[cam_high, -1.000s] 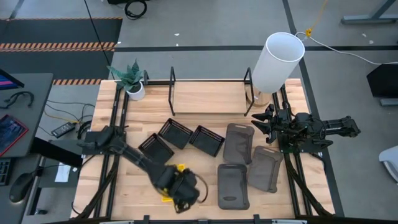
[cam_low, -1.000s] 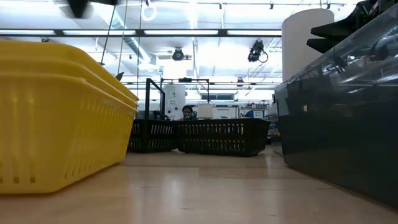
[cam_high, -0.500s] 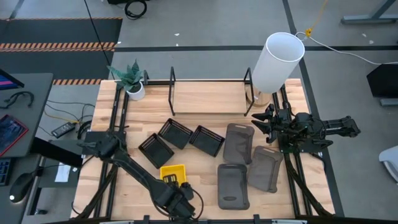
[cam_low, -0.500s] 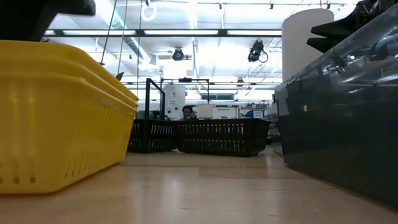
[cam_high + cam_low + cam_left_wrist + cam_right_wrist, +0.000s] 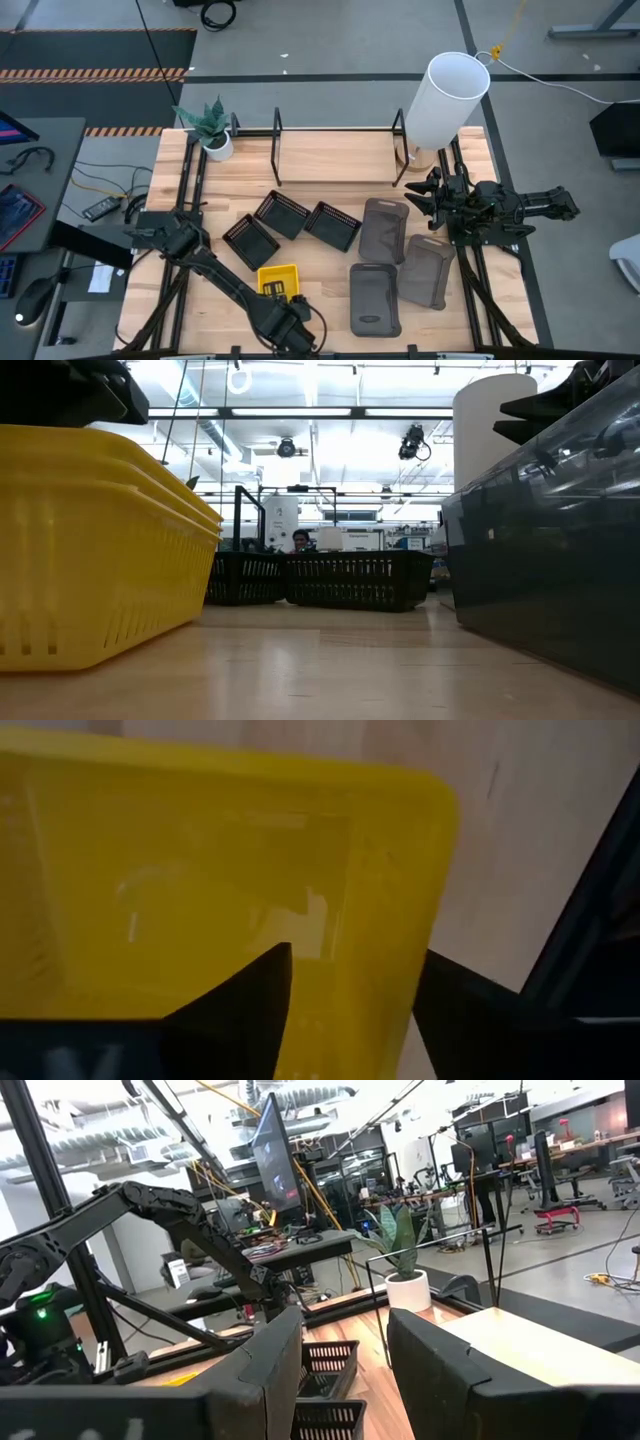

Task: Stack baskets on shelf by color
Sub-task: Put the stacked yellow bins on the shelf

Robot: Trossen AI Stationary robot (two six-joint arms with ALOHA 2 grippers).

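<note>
A: High view first. Left gripper low at the table's near edge, just in front of the yellow baskets, fingers half open, nothing held.

B: Confirmed by left wrist view: yellow baskets' rim between the parted fingers, not clamped. And the right?

A: Right gripper parked beside the white cylinder, above the grey baskets, open and empty.

B: Black baskets?

A: Spread between yellow baskets and shelf, three apart. Shelf along the far edge, left of the cylinder, bare.
</note>
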